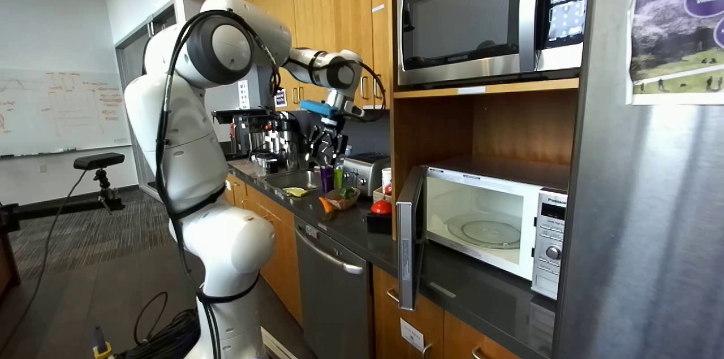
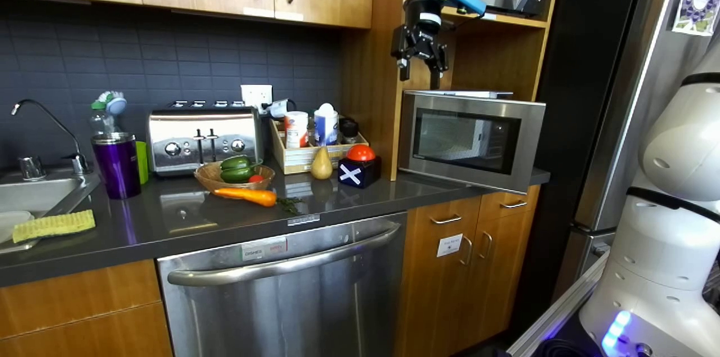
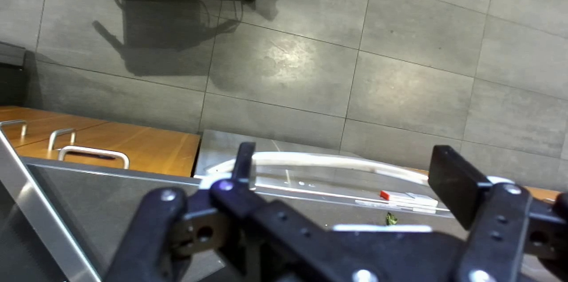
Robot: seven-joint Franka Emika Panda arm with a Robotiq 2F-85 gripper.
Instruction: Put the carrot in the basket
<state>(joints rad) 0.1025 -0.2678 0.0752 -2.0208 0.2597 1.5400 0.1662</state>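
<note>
The orange carrot (image 2: 247, 195) with green leaves lies on the dark counter just in front of the basket, and it also shows in an exterior view (image 1: 326, 206). I cannot tell whether it touches the basket. The tan bowl-shaped basket (image 2: 206, 176) holds a green pepper and a red tomato; it shows too in an exterior view (image 1: 343, 204). My gripper (image 2: 419, 77) is open and empty, high above the counter near the open microwave door. In the wrist view the fingers (image 3: 345, 155) are wide apart. Only a small tuft of green leaves (image 3: 391, 219) shows there; the carrot's orange body is hidden.
An open microwave door (image 2: 467, 140) juts over the counter's right. A red button on a black box (image 2: 360, 170), a pear (image 2: 322, 163), a wooden crate (image 2: 292, 160), a toaster (image 2: 205, 140) and a purple tumbler (image 2: 117, 166) stand around. A sink (image 2: 39, 194) is at left.
</note>
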